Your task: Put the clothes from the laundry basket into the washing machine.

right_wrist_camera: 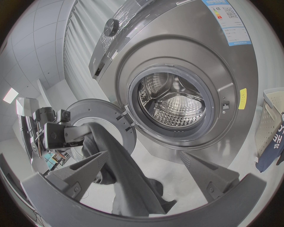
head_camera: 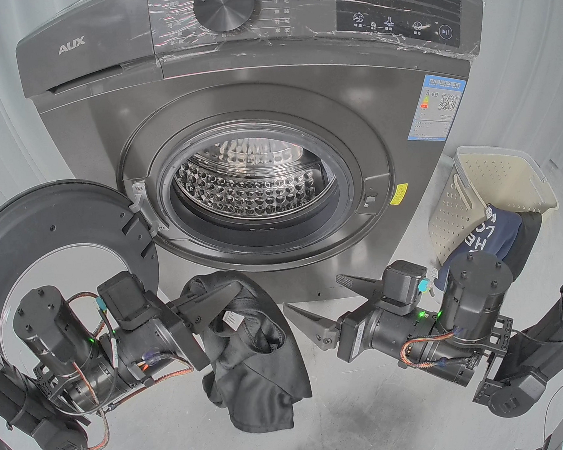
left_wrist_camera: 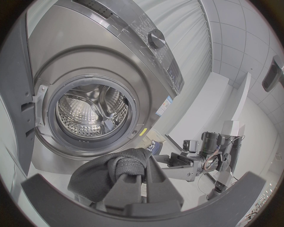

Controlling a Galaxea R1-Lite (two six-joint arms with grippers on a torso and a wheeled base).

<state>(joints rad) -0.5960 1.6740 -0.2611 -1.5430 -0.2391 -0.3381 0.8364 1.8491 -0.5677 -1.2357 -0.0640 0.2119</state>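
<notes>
**At the washer (head_camera: pixel 375 105), a dark garment (head_camera: pixel 258 367) in grip**

The left gripper (head_camera: pixel 218 301) is clamped on the dark garment, which hangs just below the open drum (head_camera: pixel 254 180). The door (head_camera: pixel 50 228) stands swung out to the left. The right gripper (head_camera: pixel 328 302) hangs just beside the cloth, jaws wide and empty. A navy garment (head_camera: pixel 495 236) drapes over the basket (head_camera: pixel 504 179) at the washer's right.

The washing machine (head_camera: pixel 256 99) and the laundry basket (head_camera: pixel 480 187) just beside it are carried by the pale grey floor (head_camera: pixel 379 411).
</notes>
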